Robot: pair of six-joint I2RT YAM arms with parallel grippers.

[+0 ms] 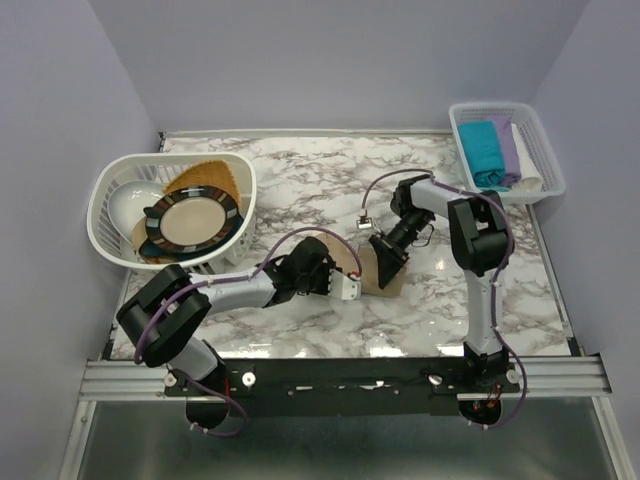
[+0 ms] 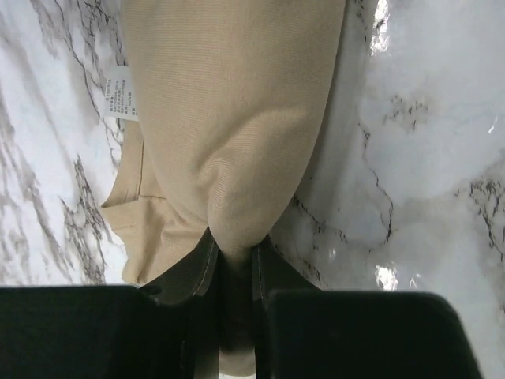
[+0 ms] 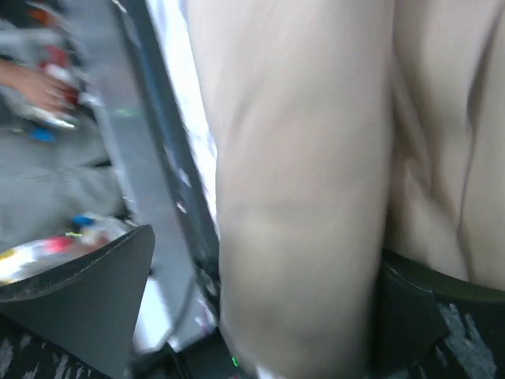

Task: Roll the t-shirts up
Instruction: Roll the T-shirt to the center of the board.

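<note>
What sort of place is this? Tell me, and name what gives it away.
Probably a robot lab test cell, not a home: plain walls box in a marble-look table, two arms are bolted to a metal rail, and a beige t-shirt and baskets look like practice props.

- The beige t-shirt [image 2: 229,118] is seen as soft, matt cloth with a fine, even weave
- The table [image 2: 442,118] is finished in a smooth, glossy marble pattern, by which light is reflected
- The basket [image 1: 120,178] is moulded in white plastic lattice
</note>
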